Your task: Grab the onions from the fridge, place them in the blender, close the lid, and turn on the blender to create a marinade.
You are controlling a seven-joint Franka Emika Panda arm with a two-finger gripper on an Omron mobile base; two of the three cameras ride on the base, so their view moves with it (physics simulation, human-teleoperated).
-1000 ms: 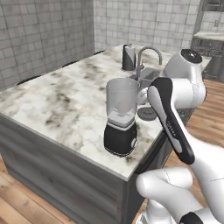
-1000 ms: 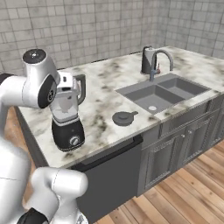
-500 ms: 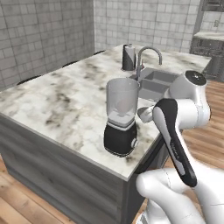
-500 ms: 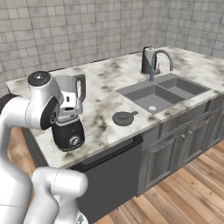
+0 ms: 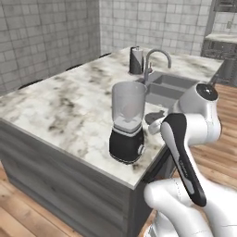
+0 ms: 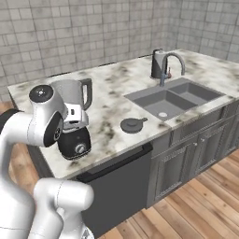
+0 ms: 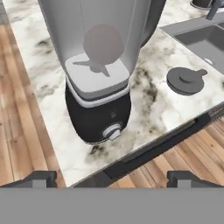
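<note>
Two dark finger tips of the pincer (image 7: pixel 112 177) stand far apart at the bottom of the hand view, open and holding nothing. Straight ahead of them, just beyond, sits the countertop blender with its squat black base and clear greyish jar (image 7: pixel 98 78), its round silver-rimmed knob (image 7: pixel 112 131) facing the pincer. Inside the jar a pale round shape (image 7: pixel 103 43) rests above the blade; it is probably an onion, though the tinted wall keeps me from being sure. Off to the pincer's right, lying flat on the white-and-grey marble counter (image 7: pixel 153 105) and well apart from the jar, is the round dark grey lid with a raised centre knob (image 7: pixel 186 80). Farther right and beyond lies the grey recessed sink (image 6: pixel 168 98) with its curved tap.

Judging by this, the loading looks done. Left to do: pick up the lid, seat it on the open jar mouth, then turn the knob.
</note>
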